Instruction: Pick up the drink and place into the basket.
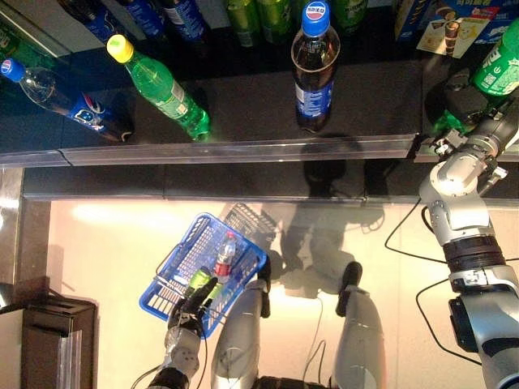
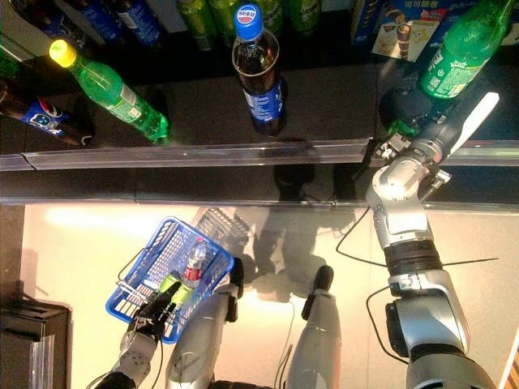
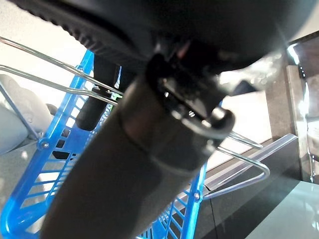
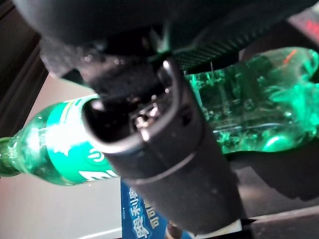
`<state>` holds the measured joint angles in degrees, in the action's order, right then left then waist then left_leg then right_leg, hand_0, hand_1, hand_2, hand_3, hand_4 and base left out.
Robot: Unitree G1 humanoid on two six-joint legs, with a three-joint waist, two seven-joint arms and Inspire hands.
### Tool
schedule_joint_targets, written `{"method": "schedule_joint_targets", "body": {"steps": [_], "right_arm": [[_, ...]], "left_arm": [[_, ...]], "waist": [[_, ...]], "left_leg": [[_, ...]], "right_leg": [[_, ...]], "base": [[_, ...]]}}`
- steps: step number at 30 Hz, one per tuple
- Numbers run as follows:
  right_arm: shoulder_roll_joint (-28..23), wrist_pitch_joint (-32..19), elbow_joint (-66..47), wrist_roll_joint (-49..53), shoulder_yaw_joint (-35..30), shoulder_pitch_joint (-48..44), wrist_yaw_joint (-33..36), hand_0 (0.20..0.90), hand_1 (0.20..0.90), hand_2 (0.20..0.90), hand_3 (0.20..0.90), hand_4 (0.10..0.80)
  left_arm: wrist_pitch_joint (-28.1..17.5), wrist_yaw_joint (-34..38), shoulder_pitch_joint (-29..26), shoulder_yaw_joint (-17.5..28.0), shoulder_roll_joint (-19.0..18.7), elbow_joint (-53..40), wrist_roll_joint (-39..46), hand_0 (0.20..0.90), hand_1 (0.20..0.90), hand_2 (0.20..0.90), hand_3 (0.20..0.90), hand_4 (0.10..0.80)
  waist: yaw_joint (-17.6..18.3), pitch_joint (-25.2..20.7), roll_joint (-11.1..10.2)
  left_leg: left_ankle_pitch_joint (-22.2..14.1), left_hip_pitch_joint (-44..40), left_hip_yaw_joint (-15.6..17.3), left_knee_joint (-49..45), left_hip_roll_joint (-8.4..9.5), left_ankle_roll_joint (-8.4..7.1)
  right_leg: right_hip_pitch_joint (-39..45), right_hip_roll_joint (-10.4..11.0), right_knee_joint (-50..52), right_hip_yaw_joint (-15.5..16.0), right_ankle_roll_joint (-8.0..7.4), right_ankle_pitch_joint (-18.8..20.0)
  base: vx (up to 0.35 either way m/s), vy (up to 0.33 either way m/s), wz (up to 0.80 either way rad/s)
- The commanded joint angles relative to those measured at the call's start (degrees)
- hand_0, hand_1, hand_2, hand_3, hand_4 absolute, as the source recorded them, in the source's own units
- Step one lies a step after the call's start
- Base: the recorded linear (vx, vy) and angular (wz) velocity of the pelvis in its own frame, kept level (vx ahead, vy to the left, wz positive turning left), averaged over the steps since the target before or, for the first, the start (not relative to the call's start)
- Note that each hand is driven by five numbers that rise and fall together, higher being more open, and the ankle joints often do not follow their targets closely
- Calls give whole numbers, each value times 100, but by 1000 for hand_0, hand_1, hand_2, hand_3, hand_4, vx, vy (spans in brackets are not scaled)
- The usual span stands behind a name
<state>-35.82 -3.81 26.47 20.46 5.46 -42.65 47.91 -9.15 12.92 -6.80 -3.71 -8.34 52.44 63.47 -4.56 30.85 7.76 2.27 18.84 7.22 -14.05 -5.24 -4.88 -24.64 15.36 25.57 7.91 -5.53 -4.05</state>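
Observation:
A green drink bottle [image 2: 454, 49] leans at the right end of the dark shelf [image 1: 243, 113]. My right hand [image 2: 409, 101] is curled round its lower part. In the right wrist view the thumb [image 4: 164, 164] lies across the green bottle [image 4: 239, 114]. Down by the floor hangs a blue basket [image 1: 174, 255], which my left hand [image 1: 190, 312] holds by its wire handle [image 3: 239, 169]. Inside the basket lie a small red-labelled bottle [image 1: 225, 258] and yellow-green cans [image 1: 199, 279].
On the shelf stand a cola bottle with a blue cap [image 1: 315, 65], a green bottle with a yellow cap [image 1: 162, 87] and a blue-labelled bottle [image 1: 65, 101] at the left. More bottles and a snack box [image 1: 454, 24] line the back. A dark cabinet [image 1: 49, 340] stands lower left.

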Motion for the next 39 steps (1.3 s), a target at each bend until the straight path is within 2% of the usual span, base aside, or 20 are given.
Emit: {"method": "schedule_joint_targets", "body": {"steps": [1, 5, 10, 15, 20, 26, 27, 28, 29, 30, 32, 33, 34, 39], "right_arm": [[-779, -604, -1154, -338, -437, -569, 431, 300, 300, 300, 200, 100], [-784, -685, -1469, -335, -618, -175, 355, 300, 300, 300, 200, 100], [-529, -747, -2341, -561, -821, 591, 45, 300, 300, 300, 200, 100], [-76, -907, -3295, -653, -912, 1477, -439, 300, 300, 300, 200, 100], [251, -1067, -4054, -514, -833, 2129, -1242, 300, 300, 300, 200, 100], [511, -1148, -4780, 138, -448, 2833, -2974, 300, 300, 300, 200, 100], [537, -1205, -4894, 402, -379, 2956, -3402, 300, 300, 300, 200, 100], [528, -1269, -5113, 665, -276, 3150, -3813, 300, 300, 300, 200, 100], [529, -1270, -5114, 670, -280, 3156, -3819, 300, 300, 300, 200, 100], [518, -1320, -5218, 1035, -207, 3261, -4236, 300, 300, 300, 200, 100], [511, -1352, -5231, 1159, -178, 3289, -4347, 300, 300, 300, 200, 100], [550, -1297, -5330, 1909, 12, 3336, -5032, 300, 300, 300, 200, 100], [618, -1204, -5393, 2155, 218, 3298, -5374, 300, 300, 300, 200, 100], [818, -923, -5512, 2716, 1254, 2937, -6531, 300, 300, 300, 200, 100]], "left_arm": [[-467, -77, 728, 186, -324, -387, 165, 300, 300, 300, 200, 100], [-510, -111, 843, 307, -304, -360, 227, 300, 300, 300, 200, 100], [-618, -74, 985, 571, -262, -346, 316, 300, 300, 300, 200, 100], [-759, -89, 1161, 901, -306, -388, -6, 300, 300, 300, 200, 100], [-1018, -232, 1310, 1096, -347, -604, -113, 300, 300, 300, 200, 100], [-1170, -463, 1494, 1337, -395, -929, -246, 300, 300, 300, 200, 100], [-1176, -502, 1507, 1376, -400, -1018, -347, 300, 300, 300, 200, 100], [-1158, -567, 1466, 1353, -471, -1140, -513, 300, 300, 300, 200, 100], [-1157, -564, 1470, 1351, -471, -1144, -515, 300, 300, 300, 200, 100], [-1119, -699, 1432, 1314, -533, -1258, -627, 300, 300, 300, 200, 100], [-1079, -745, 1423, 1296, -563, -1312, -688, 300, 300, 300, 200, 100], [-1083, -907, 1385, 1199, -682, -1503, -895, 300, 300, 300, 200, 100], [-1073, -1036, 1361, 1155, -754, -1587, -842, 300, 300, 300, 200, 100], [-1094, -1439, 1338, 924, -994, -2141, -724, 300, 300, 300, 200, 100]], "waist": [[188, -106, 9], [235, -236, -63], [309, -457, -200], [365, -788, -412], [316, -1194, -570], [180, -1699, -634], [181, -1775, -637], [207, -1864, -656], [214, -1870, -656], [200, -1913, -672], [201, -1930, -681], [135, -1964, -682], [89, -1990, -667], [-155, -2115, -605]], "left_leg": [[-139, -105, -463, -1060, -270, -150], [-214, -315, -418, -1096, -287, -148], [-400, -591, -354, -1155, -301, -129], [-620, -993, -276, -901, -297, -83], [-699, -1439, -273, -286, -204, -40], [-488, -1805, -524, 471, -155, -2], [-436, -1868, -613, 611, -162, 4], [-372, -1893, -807, 769, -160, 11], [-369, -1891, -816, 775, -161, 9], [-332, -1877, -922, 793, -159, -4], [-327, -1860, -971, 779, -157, -14], [-292, -1829, -1026, 769, -211, -68], [-252, -1836, -1028, 812, -257, -96], [3, -1914, -1128, 1187, -350, -154]], "right_leg": [[507, 69, -332, 36, 103, 154], [775, 85, -443, 4, 90, 151], [1167, 116, -584, -39, 55, 141], [1654, 91, -958, -96, -48, 209], [2167, 15, -1598, -130, -179, 392], [2425, -18, -2062, -187, -312, 576], [2441, -89, -2048, -281, -289, 522], [2442, -251, -2023, -482, -228, 423], [2441, -252, -2019, -473, -226, 418], [2462, -328, -2009, -533, -185, 369], [2487, -338, -2015, -502, -172, 356], [2556, -387, -2011, -359, -114, 291], [2587, -397, -2022, -262, -100, 278], [2728, -426, -2159, 11, -60, 264]], "base": [[0, 0, 0], [-16, 72, -2], [28, 69, 1], [59, 38, -1], [28, 13, 1], [18, 15, 7], [32, -18, 18], [21, -22, 32], [6, -53, 57], [-8, -48, 67], [-22, -53, 63], [-57, -59, 52], [-77, -62, 56], [-48, -1, 27]]}}
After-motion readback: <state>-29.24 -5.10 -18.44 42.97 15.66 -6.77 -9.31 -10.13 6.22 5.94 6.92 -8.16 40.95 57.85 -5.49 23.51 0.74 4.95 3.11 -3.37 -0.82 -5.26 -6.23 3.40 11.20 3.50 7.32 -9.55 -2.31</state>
